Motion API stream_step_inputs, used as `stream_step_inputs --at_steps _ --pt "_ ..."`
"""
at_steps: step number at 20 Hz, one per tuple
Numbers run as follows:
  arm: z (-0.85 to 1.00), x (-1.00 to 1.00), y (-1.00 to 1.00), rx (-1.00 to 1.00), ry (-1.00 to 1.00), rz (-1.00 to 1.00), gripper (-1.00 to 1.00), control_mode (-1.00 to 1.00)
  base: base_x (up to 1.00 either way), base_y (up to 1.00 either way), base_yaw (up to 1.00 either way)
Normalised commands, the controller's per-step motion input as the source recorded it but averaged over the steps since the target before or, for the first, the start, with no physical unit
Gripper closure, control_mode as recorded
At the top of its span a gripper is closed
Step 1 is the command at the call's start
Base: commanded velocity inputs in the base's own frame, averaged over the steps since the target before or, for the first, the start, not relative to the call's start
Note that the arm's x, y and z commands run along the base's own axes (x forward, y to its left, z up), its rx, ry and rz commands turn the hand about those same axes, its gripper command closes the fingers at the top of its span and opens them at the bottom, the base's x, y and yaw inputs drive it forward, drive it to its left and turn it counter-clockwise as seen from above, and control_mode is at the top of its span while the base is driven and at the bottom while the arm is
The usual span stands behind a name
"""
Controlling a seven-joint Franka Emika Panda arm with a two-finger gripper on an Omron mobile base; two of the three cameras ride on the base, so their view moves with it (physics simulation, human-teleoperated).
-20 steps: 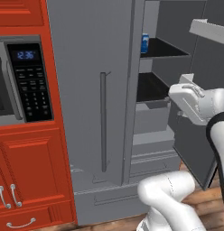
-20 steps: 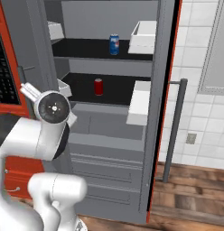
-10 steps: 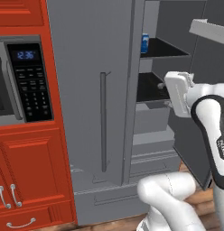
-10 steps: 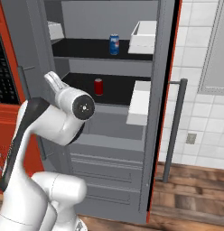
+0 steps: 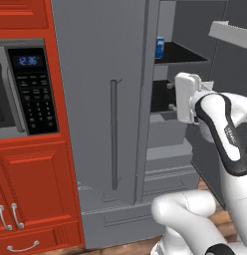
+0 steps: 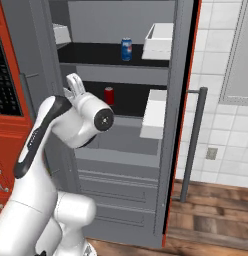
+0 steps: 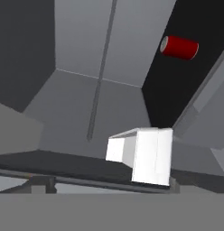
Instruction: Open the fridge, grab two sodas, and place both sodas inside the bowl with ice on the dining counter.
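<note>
Reaching toward the open fridge point(image 6: 121, 150), my fingers point(image 5: 171, 95) sit at centre right of the left base frame, aimed into the shelves; can't tell if they're spread or closed. Nothing held, I judge. Red soda point(image 7: 179, 47) at upper right of hand frame, lying sideways there since the camera is rolled. Blue soda point(image 6: 126, 49) stands on the upper shelf point(image 6: 96, 52), beside a white door bin point(image 6: 158, 40).

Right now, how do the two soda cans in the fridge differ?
The blue can stands on the upper black shelf; the red can stands on the shelf below, slightly further left. The blue one carries white markings; the red one looks plain. Both are upright, small and untouched.
</note>
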Motion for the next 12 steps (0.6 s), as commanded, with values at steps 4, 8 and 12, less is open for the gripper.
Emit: stream_step_inputs --at_steps 4,8,12 --pt "0.00 0.59 0.00 0.06 0.02 0.00 -1.00 -1.00 0.00 0.00 0.00" --pt "0.00 0.54 0.09 0.03 0.02 0.06 -1.00 -1.00 0.00 0.00 0.00" --pt "0.00 0.31 0.32 0.03 0.01 0.15 -1.00 -1.00 0.00 0.00 0.00"
